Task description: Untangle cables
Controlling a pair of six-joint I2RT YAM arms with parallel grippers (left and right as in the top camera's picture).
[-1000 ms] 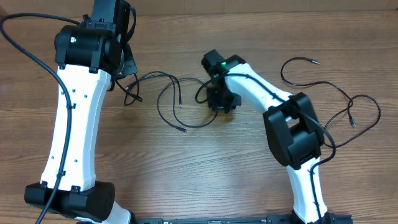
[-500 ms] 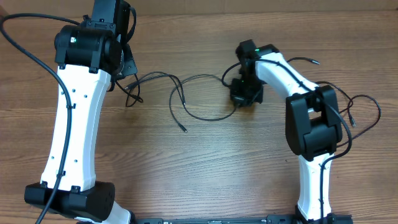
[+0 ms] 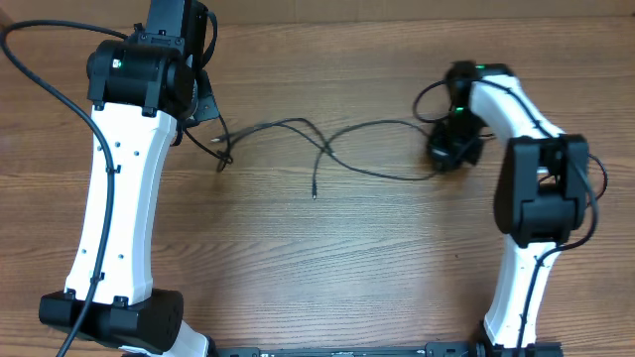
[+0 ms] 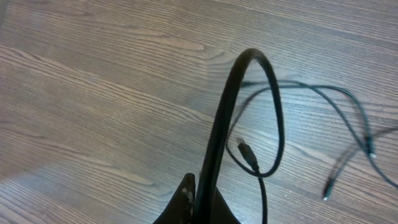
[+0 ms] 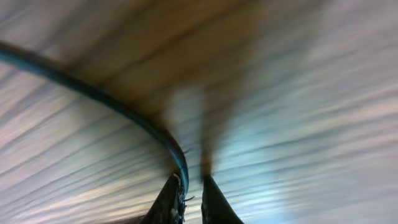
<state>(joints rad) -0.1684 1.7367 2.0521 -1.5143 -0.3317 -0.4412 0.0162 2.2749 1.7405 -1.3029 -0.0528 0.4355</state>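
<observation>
The right gripper (image 3: 448,151), jaws pinched on the thin black cable (image 3: 283,121), has swung far rightward since a second ago, drawing the earlier loops into a long shallow wave across the wood-grain table (image 3: 327,268). The left gripper (image 4: 202,193) clamps a glossy rounded loop; a small plug (image 3: 314,194) lies loose between them.

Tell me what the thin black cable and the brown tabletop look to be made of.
Thin black cable: likely a rubber or plastic sheath, matte; it bends in soft loops. Brown tabletop: wood or wood-look laminate, smooth and faintly glossy; grain streaks show, but real wood cannot be confirmed.
</observation>
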